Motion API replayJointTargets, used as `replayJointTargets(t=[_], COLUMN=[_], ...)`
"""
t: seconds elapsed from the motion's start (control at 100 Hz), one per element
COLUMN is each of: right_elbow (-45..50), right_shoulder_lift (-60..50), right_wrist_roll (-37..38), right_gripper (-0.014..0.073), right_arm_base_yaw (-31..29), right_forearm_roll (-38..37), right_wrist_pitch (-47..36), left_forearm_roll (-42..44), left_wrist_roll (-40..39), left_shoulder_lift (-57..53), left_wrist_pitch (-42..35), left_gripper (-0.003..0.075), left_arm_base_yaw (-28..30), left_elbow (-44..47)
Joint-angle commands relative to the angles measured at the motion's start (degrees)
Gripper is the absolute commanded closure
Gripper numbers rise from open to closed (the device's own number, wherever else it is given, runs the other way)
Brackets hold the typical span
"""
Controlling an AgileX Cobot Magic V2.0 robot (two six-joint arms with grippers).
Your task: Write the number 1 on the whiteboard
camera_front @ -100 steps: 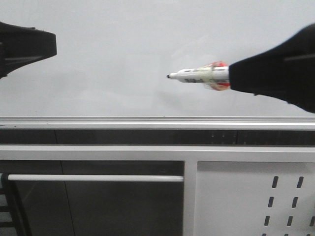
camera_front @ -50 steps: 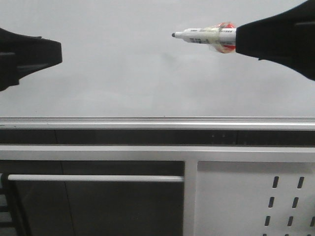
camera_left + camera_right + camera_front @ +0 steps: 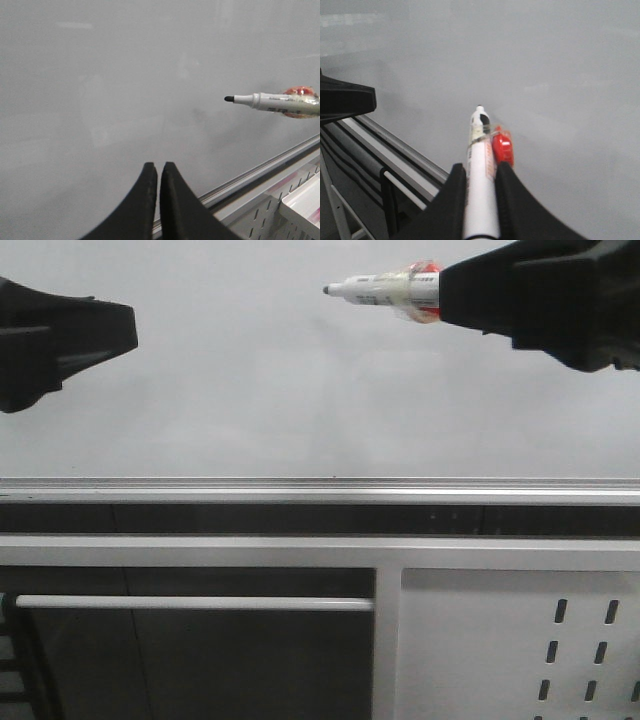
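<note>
The whiteboard (image 3: 250, 390) fills the upper part of the front view, pale grey and glossy. The number 1 is out of view; the board surface that shows carries no black stroke. A white marker pen (image 3: 380, 286) with a black tip points left, high in front of the board. My right gripper (image 3: 450, 295) is shut on its barrel, and the right wrist view shows the pen (image 3: 481, 150) clamped between both fingers beside a red part. My left gripper (image 3: 130, 332) hovers at the far left with its jaws pressed together on nothing (image 3: 158, 167).
A silver aluminium rail (image 3: 320, 488) runs along the board's bottom edge. Below it are a white frame with a horizontal bar (image 3: 190, 602) and a white panel with slotted holes (image 3: 520, 640). A white bin (image 3: 305, 200) shows in the left wrist view.
My right gripper has carried the marker upward and a little to the left along the board. The left gripper has drifted slightly right.
</note>
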Motion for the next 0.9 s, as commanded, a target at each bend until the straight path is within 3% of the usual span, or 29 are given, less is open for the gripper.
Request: replayJointTargets(t=[0.0,0.43,0.89], right_elbow=[-2.0,-2.0,-1.9], right_shoulder_lift=[-0.17,0.26,5.83], right_wrist_roll=[-0.81,-0.81,-0.81], right_gripper=[0.0644,0.0644,0.0644], right_arm_base_yaw=[-1.32,-4.93,-4.92], right_forearm_roll=[-1.11,-0.85,1.24], right_wrist_pitch=[-5.86,-6.58,-2.86], left_forearm_roll=[-1.1,-1.1,-1.1], left_wrist_roll=[0.0,0.0,0.0], left_shoulder_lift=[-0.73,-0.73,-0.73], left_wrist_pitch=[-5.11,-7.63,-7.71], left_gripper=[0.0738,0.0738,0.0738], left_arm_base_yaw=[-0.4,-0.4,-0.4], left_elbow=[-1.2,-1.2,-1.2])
